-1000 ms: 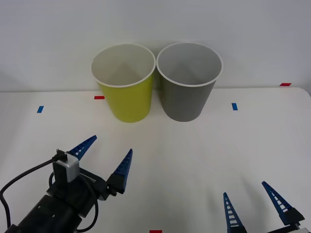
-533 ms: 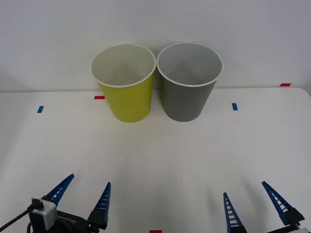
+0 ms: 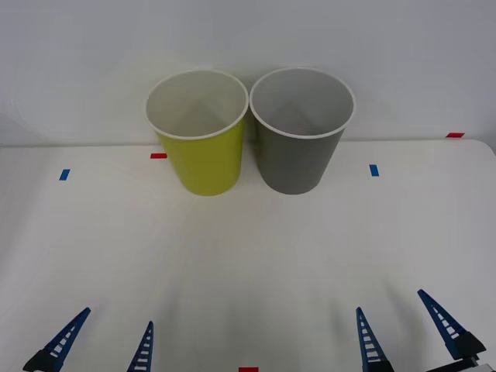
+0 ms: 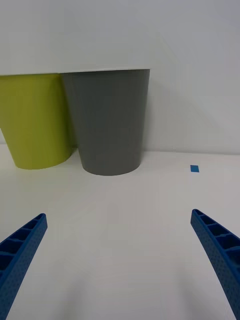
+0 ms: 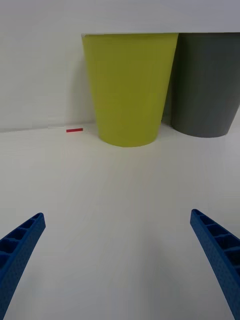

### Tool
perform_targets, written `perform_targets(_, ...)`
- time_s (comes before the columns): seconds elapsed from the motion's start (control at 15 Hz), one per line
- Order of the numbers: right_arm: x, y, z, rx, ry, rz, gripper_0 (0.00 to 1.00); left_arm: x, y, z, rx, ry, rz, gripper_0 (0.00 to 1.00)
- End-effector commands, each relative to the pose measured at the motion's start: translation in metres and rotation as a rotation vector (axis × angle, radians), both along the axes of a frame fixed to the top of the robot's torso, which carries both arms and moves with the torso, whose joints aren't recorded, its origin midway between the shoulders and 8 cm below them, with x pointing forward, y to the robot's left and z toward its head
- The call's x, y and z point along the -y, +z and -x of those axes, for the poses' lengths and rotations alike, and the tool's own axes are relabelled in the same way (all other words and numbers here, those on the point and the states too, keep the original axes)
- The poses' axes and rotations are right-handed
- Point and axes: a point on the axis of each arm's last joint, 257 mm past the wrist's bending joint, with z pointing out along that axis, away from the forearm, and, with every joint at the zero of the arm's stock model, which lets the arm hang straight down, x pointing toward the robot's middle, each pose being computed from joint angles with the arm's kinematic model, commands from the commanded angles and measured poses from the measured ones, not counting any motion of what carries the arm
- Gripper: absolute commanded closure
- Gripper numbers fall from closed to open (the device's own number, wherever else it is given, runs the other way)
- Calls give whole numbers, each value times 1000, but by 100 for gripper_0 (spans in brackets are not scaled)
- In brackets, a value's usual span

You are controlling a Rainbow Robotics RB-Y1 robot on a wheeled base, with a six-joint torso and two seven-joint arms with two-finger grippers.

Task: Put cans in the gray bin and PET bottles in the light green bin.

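The large dark gray cup-shaped bin (image 3: 301,132), tapered, with a white rim and pale inside, stands upright at the far edge of the white table (image 3: 256,248), just against the white wall. Right beside it on the robot's left stands the same-shaped yellow-green bin (image 3: 199,132), also upright; their rims touch or all but touch, while lower down the tapered walls leave a narrow gap. No can or bottle can be seen in either bin from above, though their bottoms are partly hidden by the near walls. Small tape marks lie on the table: a red one (image 3: 158,156) just left of the yellow-green bin, a blue one (image 3: 64,174) farther left, a blue one (image 3: 374,170) right of the gray bin, and a red one (image 3: 454,135) near the far right corner. The left gripper (image 3: 99,345) sits low at the near edge, well apart from the bins, its blue ribbed fingers spread and holding nothing. The right gripper (image 3: 403,327) sits likewise at the near right, fingers parted and empty.
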Motion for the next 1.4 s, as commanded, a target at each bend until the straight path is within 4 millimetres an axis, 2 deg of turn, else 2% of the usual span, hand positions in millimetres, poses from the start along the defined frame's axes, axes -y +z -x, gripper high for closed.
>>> perform_targets(0.07,0,0,0,0,0,0,0,-12,-6,8,-21,34,-22,0)
perform_targets(1.4,0,0,0,0,0,0,0,-14,-7,9,-22,40,-31,0)
